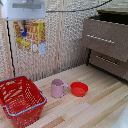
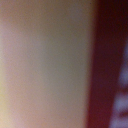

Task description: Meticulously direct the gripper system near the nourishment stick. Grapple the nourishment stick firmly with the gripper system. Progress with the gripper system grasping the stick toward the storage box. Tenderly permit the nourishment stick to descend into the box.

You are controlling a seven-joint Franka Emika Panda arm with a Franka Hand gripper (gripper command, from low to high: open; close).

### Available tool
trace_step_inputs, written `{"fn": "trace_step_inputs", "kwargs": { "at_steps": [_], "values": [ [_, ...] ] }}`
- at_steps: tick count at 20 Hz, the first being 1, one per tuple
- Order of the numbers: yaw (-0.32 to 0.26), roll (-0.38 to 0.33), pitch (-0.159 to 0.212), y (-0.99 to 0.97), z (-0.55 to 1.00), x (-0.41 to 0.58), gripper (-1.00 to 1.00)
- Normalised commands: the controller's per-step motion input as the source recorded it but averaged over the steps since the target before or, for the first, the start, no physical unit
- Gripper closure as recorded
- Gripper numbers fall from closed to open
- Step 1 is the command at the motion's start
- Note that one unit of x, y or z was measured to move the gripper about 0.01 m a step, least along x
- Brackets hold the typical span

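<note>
The claw hangs high over the tabletop's back edge, shut on the snack packet (wrist view only blur), so grasping looks done, leaving carry and gentle drop into the red basket at the front corner.

Yellow-orange snack packet upright, high over table's back edge, behind red mesh basket
</note>
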Motion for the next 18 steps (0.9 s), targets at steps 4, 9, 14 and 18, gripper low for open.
{"fn": "trace_step_inputs", "kwargs": {
  "at_steps": [4,9,14,18],
  "values": [
    [-0.007,-0.060,0.003,0.57,-0.60,0.054,1.00],
    [-0.022,-0.091,0.000,0.18,-0.51,0.099,1.00],
    [-0.005,-0.116,-0.002,0.00,-0.46,0.072,1.00],
    [0.003,-0.069,-0.047,0.00,-0.31,0.106,1.00]
  ]
}}
